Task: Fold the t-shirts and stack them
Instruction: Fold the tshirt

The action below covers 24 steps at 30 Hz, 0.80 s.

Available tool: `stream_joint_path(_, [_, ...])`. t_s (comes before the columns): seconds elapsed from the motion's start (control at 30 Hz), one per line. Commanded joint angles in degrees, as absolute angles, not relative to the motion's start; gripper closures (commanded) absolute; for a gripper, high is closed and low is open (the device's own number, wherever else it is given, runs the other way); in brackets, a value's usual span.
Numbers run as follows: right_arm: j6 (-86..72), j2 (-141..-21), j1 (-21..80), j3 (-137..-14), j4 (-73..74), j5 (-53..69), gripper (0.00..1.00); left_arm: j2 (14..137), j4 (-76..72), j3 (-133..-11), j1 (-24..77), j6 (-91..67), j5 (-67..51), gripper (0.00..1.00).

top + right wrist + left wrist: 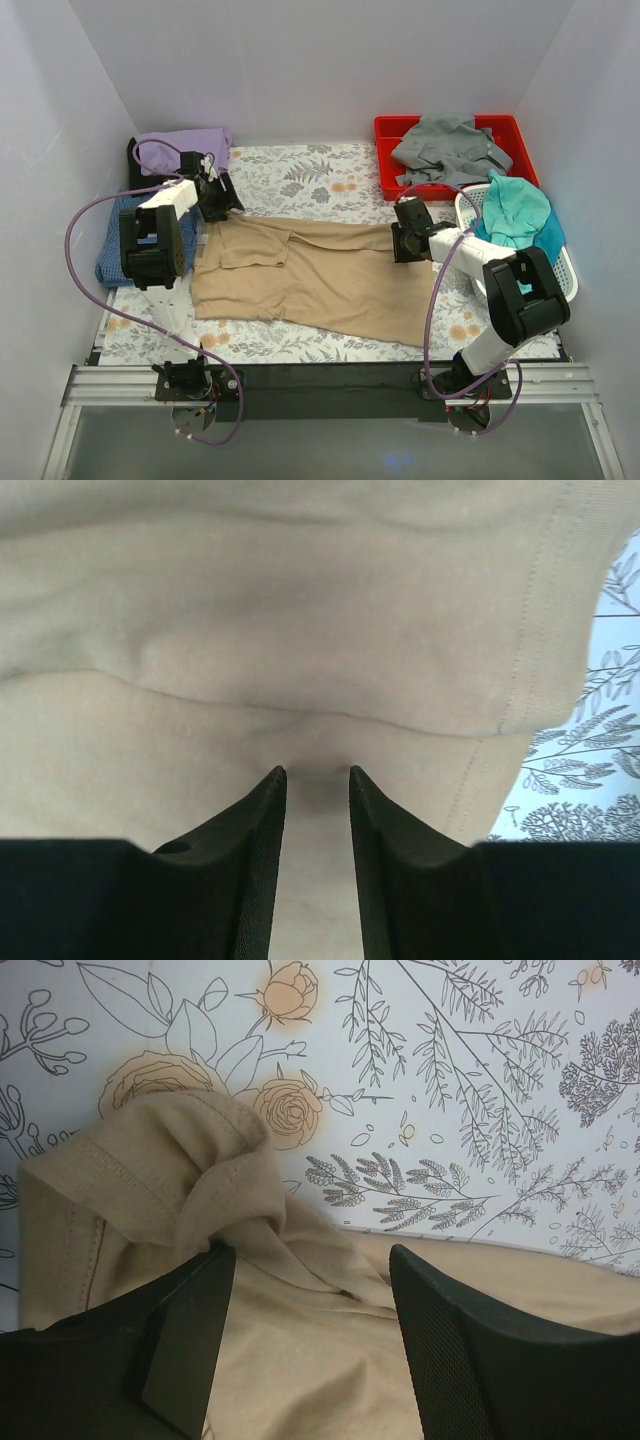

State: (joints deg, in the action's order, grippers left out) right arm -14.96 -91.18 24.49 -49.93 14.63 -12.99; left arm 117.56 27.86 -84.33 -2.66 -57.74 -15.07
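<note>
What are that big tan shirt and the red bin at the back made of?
The tan shirt looks like soft, matte knit cloth: it wrinkles, and stitched hems show in the wrist views. The red bin looks like rigid, slightly glossy plastic, judging by its straight moulded walls.

Left arm (165, 200): white link between bulky black joint housings.
Right arm (462, 250): same white link, same black housings.
Cables (68, 245): purple, one long loop along each arm.
Bases (190, 383): small black blocks with exposed wiring.
Fingers (450, 1360): matte black, tapered, inner pads finely dimpled.
</note>
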Motion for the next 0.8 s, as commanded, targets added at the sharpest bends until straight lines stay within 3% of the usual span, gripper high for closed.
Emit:
stream_joint_path(0.0, [-15.03,-89.12,24.26,-54.05,16.09,-16.78,0.61,114.62,26.02,-83.06,-3.25,-57.74,-16.96,0.38])
stream_joint_path(0.4, [-12.92,-100.10,22.41,-59.85,13.44,-17.32,0.61,111.18,23.29,-81.56,-3.25,-58.36,-22.24,0.38])
stream_joint_path(0.77, [-13.89,-97.82,17.41,-50.46,15.47,-21.27,0.61,118.65,24.96,-84.90,-4.39,-56.60,-15.29,0.38])
